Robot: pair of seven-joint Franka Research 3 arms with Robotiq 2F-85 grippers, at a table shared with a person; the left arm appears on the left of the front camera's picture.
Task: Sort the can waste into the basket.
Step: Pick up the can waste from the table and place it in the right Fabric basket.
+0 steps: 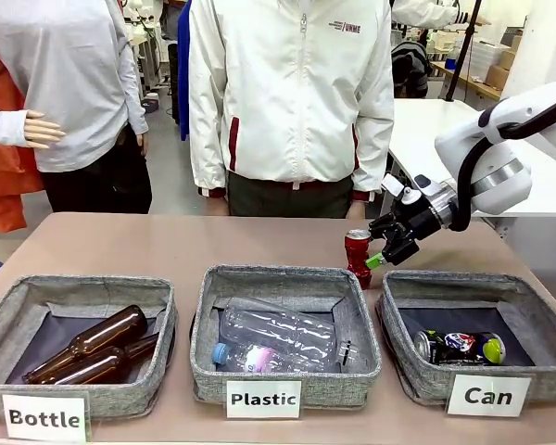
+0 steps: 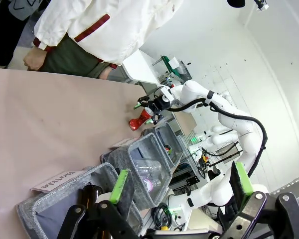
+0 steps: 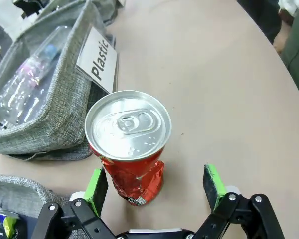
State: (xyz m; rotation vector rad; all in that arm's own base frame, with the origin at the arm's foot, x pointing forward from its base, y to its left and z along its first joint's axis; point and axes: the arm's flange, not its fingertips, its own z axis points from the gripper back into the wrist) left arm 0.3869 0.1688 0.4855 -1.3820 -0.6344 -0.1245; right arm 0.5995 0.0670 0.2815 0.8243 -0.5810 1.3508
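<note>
Big brown counter (image 1: 259,241) with a person (image 1: 292,93) standing at the far side. Three grey baskets sit along the near edge, and the Can basket (image 1: 528,306) on the right has the dark can (image 1: 459,347) lying in it. The red can (image 1: 357,258) stands upright on the counter just behind the Plastic basket's right corner. Right tool (image 1: 386,250) is spread wide beside the red can, not pinching it. Left tool (image 2: 182,186) is spread too, nothing in it.
</note>
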